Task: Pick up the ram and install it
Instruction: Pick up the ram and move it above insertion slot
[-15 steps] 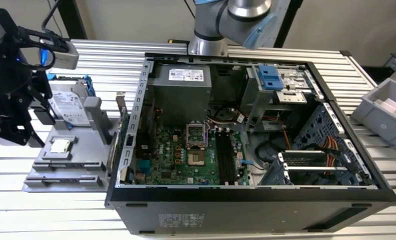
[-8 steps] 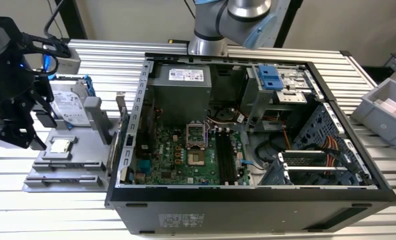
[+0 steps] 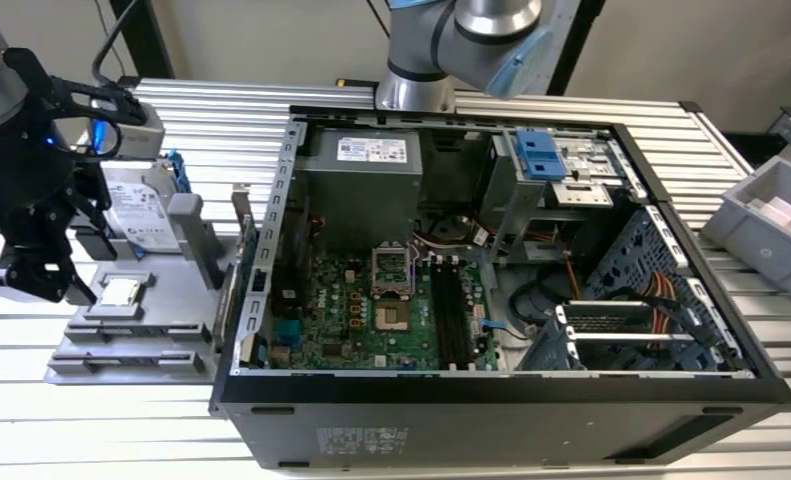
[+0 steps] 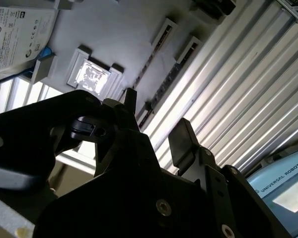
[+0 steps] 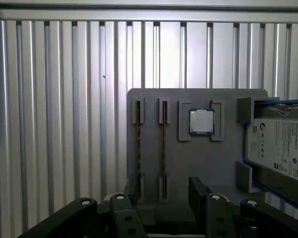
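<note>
I have the claw [image 3: 51,280] at the exterior view's left, hanging over the grey fixture plate [image 3: 168,330] that lies on the ribbed metal tabletop [image 3: 102,430] just beside the open computer case [image 3: 502,400]. In both wrist views its two black fingers [image 5: 197,191] stand apart with nothing clamped between them.

The ram [image 5: 162,148] sits in the fixture plate. In the first wrist view I see it edge-on, as a thin greenish strip held upright between two small end brackets. It is in the slot next to the processor chip [image 5: 202,121]. A second thin strip [image 5: 138,148] stands parallel to it in the neighbouring slot, on the side away from the chip. In that view the claw [image 5: 164,191] straddles the near end of the ram, one finger on each side. I cannot tell whether either finger touches it.

In the second wrist view the claw [image 4: 156,111] is seen from behind, with the plate's slots and the chip [image 4: 92,74] beyond it.

A hard drive [image 3: 142,215] in a blue frame rests at the far end of the plate, near the chip [image 3: 119,292].

Inside the case the green motherboard [image 3: 355,310] lies flat. Its long black slots [image 3: 451,315] are in the middle of the exterior view, well apart from the claw. The base of another arm [image 3: 449,40] stands behind the case, at the top of the view. A grey bin [image 3: 769,225] sits at the exterior view's right edge.
</note>
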`<state>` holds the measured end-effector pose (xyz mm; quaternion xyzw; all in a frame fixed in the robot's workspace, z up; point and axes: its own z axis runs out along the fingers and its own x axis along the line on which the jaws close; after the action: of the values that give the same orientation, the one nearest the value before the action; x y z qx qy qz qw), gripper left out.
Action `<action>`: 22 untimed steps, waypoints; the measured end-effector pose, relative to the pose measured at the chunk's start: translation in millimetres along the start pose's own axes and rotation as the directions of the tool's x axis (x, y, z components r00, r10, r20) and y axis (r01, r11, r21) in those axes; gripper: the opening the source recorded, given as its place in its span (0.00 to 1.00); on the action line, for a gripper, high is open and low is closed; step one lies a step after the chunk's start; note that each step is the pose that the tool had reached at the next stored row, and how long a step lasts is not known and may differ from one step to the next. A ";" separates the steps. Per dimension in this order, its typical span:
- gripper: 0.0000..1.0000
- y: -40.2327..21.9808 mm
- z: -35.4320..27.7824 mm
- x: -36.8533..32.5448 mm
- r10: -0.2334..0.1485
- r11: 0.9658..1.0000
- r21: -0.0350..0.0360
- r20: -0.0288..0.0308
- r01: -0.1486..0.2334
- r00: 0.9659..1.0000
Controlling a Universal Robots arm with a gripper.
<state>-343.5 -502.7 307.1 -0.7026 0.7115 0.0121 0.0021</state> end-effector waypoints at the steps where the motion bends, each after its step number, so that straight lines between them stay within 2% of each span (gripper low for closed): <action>1: 1.00 0.0 0.9 0.0 0.000 1.000 0.000 0.000 0.000 1.000; 22: 1.00 -0.3 21.4 0.4 0.000 1.000 -0.002 0.000 0.000 1.000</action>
<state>-343.5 -502.6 285.7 -0.7026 0.7115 0.0128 0.0014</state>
